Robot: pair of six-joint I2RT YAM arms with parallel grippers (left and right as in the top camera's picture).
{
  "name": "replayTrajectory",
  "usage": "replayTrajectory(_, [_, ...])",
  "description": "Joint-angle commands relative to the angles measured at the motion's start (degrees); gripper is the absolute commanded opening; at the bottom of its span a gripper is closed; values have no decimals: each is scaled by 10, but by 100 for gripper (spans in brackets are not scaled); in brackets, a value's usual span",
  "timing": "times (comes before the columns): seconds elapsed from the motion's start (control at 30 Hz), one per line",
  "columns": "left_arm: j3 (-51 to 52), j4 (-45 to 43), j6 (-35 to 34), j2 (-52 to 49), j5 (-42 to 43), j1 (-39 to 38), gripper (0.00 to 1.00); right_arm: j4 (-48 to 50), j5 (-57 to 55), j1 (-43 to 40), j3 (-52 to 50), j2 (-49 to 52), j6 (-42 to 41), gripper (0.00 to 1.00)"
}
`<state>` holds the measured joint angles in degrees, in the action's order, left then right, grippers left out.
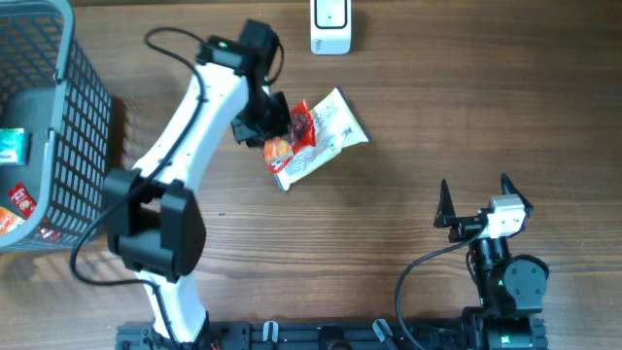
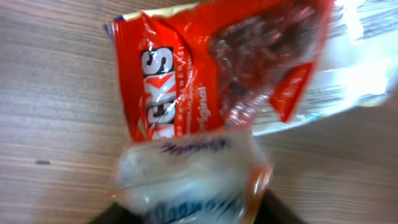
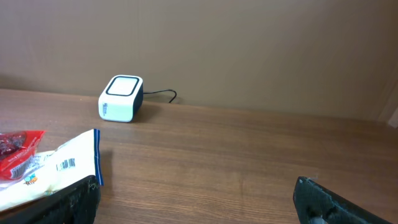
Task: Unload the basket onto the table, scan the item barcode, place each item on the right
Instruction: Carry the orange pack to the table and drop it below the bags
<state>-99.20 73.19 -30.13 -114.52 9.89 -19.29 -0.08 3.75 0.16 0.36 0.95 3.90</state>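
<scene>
Only the right wrist view shows the barcode (image 3: 65,165) on the snack packet (image 1: 316,136), which lies toward the wooden table's (image 1: 408,107) far edge, near the white scanner (image 1: 330,24). The left gripper (image 1: 264,124) hovers above the packet's red end, not touching it. The right gripper (image 1: 475,185) is spread wide. A brown wall (image 3: 249,50) stands behind.
</scene>
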Motion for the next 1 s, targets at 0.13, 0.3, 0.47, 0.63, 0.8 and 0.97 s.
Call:
replayTrajectory(0.13, [13, -3, -2, -12, -63, 16, 72, 1, -10, -4, 0, -2, -9, 100])
replayTrajectory(0.3, [13, 28, -2, -2, -81, 60, 73, 1, -10, -4, 0, -2, -9, 100])
replayTrajectory(0.47, [13, 59, -3, 22, -73, 116, 72, 1, -10, -4, 0, -2, -9, 100])
replayTrajectory(0.63, [12, 70, -1, 76, -52, 158, 72, 1, -10, -4, 0, -2, -9, 100])
replayTrajectory(0.8, [-4, 68, 14, 175, -64, 187, 76, 1, -10, -3, 0, -2, -9, 100])
replayTrajectory(0.97, [-17, 43, 14, 306, -136, 233, 97, 1, -10, -3, 0, -2, -9, 100])
